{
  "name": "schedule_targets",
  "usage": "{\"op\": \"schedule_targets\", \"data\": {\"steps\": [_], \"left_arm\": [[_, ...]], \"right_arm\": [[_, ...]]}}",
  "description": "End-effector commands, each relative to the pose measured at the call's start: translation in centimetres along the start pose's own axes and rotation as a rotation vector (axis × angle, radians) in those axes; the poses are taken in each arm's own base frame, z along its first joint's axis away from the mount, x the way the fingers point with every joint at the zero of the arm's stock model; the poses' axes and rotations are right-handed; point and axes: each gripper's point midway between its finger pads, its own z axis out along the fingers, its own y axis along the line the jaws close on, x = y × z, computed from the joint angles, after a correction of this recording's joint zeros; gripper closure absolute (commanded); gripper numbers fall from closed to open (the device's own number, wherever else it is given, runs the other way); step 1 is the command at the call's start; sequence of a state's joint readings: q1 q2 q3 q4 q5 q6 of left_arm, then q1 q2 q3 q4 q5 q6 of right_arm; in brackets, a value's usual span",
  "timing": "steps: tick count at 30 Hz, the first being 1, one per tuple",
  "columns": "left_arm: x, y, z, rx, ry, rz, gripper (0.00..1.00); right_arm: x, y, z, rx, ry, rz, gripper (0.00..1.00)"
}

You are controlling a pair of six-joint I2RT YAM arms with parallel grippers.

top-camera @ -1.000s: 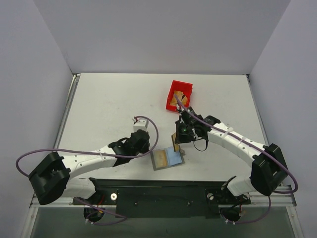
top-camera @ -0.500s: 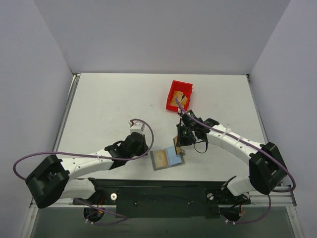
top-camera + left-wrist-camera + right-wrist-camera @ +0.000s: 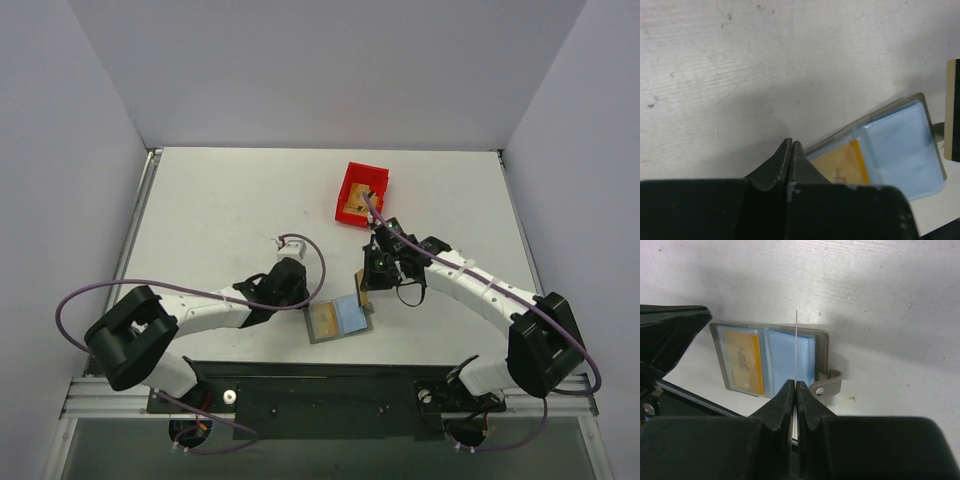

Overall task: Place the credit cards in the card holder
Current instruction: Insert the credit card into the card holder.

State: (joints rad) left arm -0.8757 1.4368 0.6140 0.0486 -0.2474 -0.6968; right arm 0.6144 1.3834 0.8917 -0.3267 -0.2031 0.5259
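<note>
The grey card holder (image 3: 340, 321) lies open near the table's front edge, its tab (image 3: 829, 382) out to the right. One gold credit card (image 3: 323, 320) sits in its left pocket; the bluish right pocket (image 3: 789, 357) holds nothing. My right gripper (image 3: 368, 284) is shut on a second credit card (image 3: 796, 340), held on edge just above that right pocket. My left gripper (image 3: 791, 143) is shut on nothing, its tips at the holder's left edge. Another credit card (image 3: 352, 204) lies in the red bin.
The small red bin (image 3: 371, 176) stands behind the right gripper, near the table's back edge. White walls close in the table on three sides. The arms' black base rail (image 3: 330, 385) runs just in front of the holder.
My left arm drew back to the left, then swung in again to the holder's left edge. My right gripper shifted slightly right and toward the holder with its card.
</note>
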Motion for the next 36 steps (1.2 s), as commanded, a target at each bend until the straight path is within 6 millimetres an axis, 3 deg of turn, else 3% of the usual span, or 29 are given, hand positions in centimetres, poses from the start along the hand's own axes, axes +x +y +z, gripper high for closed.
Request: {"op": "schedule_targets", "data": {"steps": [1, 7, 10, 17, 22, 29, 36], "left_arm": [[-3.9, -3.5, 1.2, 0.095, -0.077, -0.013, 1.0], [-5.4, -5.7, 1.1, 0.163, -0.091, -0.002, 1.0], [-5.3, -6.6, 0.8, 0.197, -0.084, 0.007, 1.0], [-2.2, -9.4, 0.0, 0.27, -0.036, 0.063, 1.0], [0.1, -9.6, 1.2, 0.265, 0.02, 0.052, 1.0], [1.2, -10.5, 2.0, 0.3, 0.06, 0.024, 1.0], [2.5, -9.8, 2.8, 0.268, 0.102, 0.0, 1.0]], "right_arm": [[-1.7, 1.7, -0.7, -0.051, 0.009, -0.011, 1.0], [-2.8, 3.1, -1.3, -0.09, 0.003, -0.038, 1.0], [-2.2, 3.3, -1.0, -0.099, 0.057, -0.046, 1.0], [0.7, 0.4, -0.1, 0.032, 0.145, -0.016, 1.0], [2.5, -0.7, 0.3, 0.062, 0.185, 0.0, 1.0], [2.9, -1.1, -0.1, 0.069, 0.173, -0.002, 1.0], [3.6, -1.6, 0.1, 0.079, 0.195, -0.006, 1.0]]}}
